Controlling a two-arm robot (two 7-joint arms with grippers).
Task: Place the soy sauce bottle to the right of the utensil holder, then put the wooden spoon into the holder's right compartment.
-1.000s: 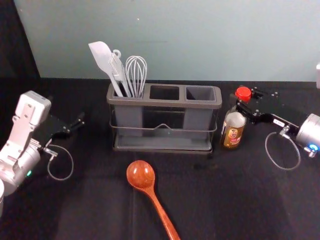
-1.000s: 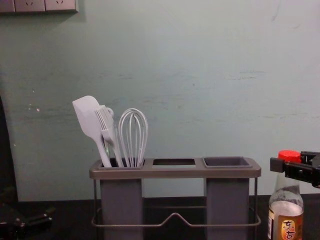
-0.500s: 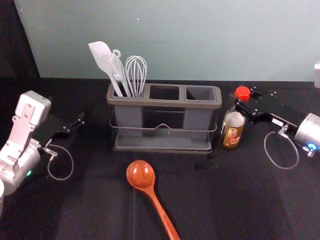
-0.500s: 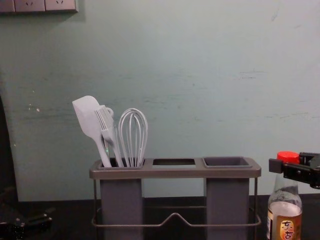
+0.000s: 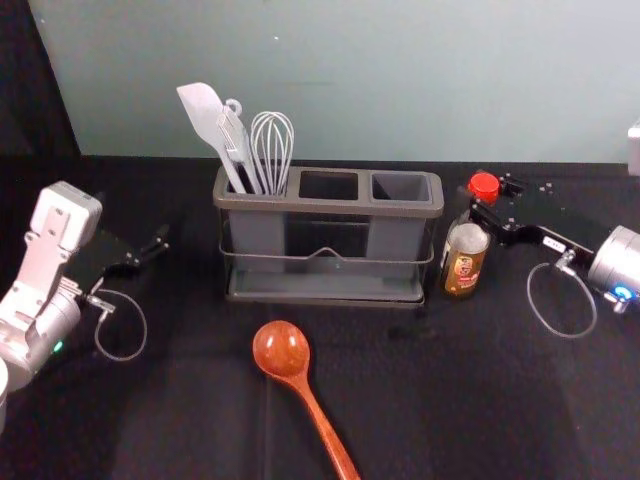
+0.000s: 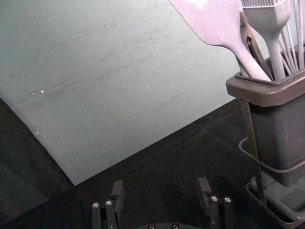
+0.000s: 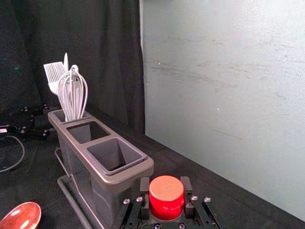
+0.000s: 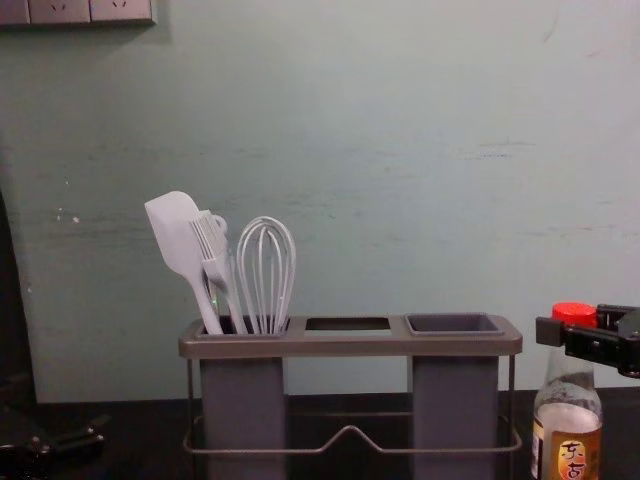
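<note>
My right gripper (image 5: 490, 200) is at the soy sauce bottle (image 5: 464, 262), which stands upright just right of the utensil holder (image 5: 330, 207). In the right wrist view, the right gripper (image 7: 166, 191) is shut on the bottle's red cap (image 7: 166, 196), one finger on each side. The bottle's base is cut off in the chest view. The wooden spoon (image 5: 310, 395) lies in front of the holder, bowl toward it. The holder's right compartment (image 7: 116, 153) has nothing in it. My left gripper (image 5: 142, 240) is parked at the left; in its wrist view the left gripper (image 6: 161, 185) is open.
A white spatula (image 5: 205, 115), a brush and a whisk (image 5: 272, 150) stand in the holder's left compartment. The holder's wire rail (image 8: 350, 432) runs along its front. Behind everything rises a pale wall (image 5: 400, 80).
The right gripper and the bottle have shifted slightly left together, toward the holder. The left arm, spoon and holder have stayed in place.
</note>
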